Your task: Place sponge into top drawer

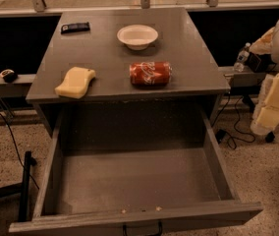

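Note:
The pale yellow sponge [75,82] lies on the grey table top [188,63] near its front left edge. The top drawer [129,181] is pulled wide open below the table, and its inside is bare. Its front panel [139,219] with a small dark handle is at the bottom of the view. My gripper [273,104], with pale yellow blocky fingers, hangs at the far right edge, off the table's right side, well away from the sponge and holding nothing.
A red soda can [150,73] lies on its side right of the sponge. A white bowl [137,36] sits behind it. A black flat object [75,27] is at the back left. Cables and a water bottle [241,58] are at the right.

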You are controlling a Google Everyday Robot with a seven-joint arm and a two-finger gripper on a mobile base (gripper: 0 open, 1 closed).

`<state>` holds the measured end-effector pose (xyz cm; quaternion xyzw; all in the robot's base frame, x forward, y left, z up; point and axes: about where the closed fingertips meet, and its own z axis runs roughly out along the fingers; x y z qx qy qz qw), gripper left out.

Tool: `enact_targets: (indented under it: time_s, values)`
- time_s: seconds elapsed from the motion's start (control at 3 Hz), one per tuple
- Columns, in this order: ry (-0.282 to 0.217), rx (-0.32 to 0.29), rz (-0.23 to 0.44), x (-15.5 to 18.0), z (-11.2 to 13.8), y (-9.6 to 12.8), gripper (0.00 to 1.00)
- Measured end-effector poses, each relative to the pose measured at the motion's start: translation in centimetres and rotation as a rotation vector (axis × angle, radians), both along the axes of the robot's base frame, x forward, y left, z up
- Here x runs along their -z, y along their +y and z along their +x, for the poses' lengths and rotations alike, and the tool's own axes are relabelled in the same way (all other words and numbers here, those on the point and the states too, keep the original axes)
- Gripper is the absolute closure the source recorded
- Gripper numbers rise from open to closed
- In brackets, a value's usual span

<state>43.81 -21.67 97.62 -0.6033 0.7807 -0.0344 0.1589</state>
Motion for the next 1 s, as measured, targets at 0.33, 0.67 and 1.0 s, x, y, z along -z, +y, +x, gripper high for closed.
enact_targets:
  time_s: [0.33, 0.67, 1.0]
  values:
    - [0.000, 0.000, 0.000, 0.0, 0.0, 0.0, 0.00]
    - [-0.015, -0.014, -0.010, -0.2, 0.7, 0.8, 0.00]
    - [-0.051, -0.082, -0.023, 0.4, 5.2, 5.4, 0.00]
